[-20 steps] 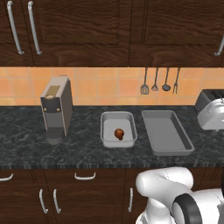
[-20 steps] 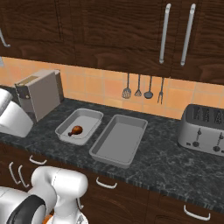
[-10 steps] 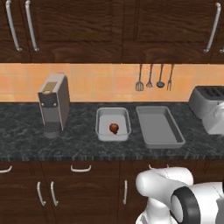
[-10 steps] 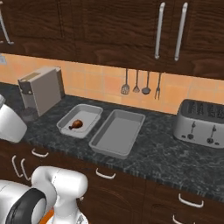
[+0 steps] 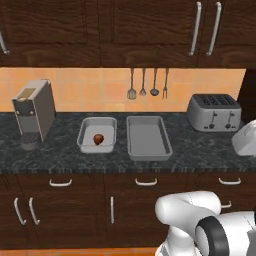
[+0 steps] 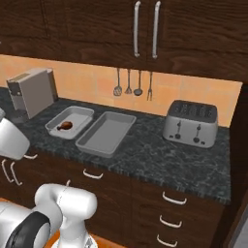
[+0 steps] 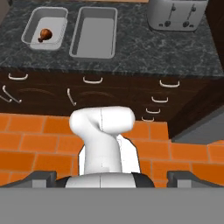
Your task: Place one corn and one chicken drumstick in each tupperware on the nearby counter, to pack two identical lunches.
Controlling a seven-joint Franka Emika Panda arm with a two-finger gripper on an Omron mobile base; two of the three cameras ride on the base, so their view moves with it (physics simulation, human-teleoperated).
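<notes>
Dark brown wall cabinets (image 5: 150, 30) with long silver handles fill the top of the frame. Below them runs an orange tiled backsplash (image 5: 90, 87) hung with utensils (image 5: 148, 84) at centre. Lower cabinets (image 5: 75, 205) with curved handles span the bottom. The floor (image 7: 39, 140) is orange brick tile.

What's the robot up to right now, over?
Gripper state can't be told, nothing visibly held. One chicken drumstick in shorter tupperware; longer tupperware empty. Toaster stands clear of the trays.

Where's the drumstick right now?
The chicken drumstick lies inside the shorter tupperware, left of the longer tupperware, between it and the coffee machine on the counter.
</notes>
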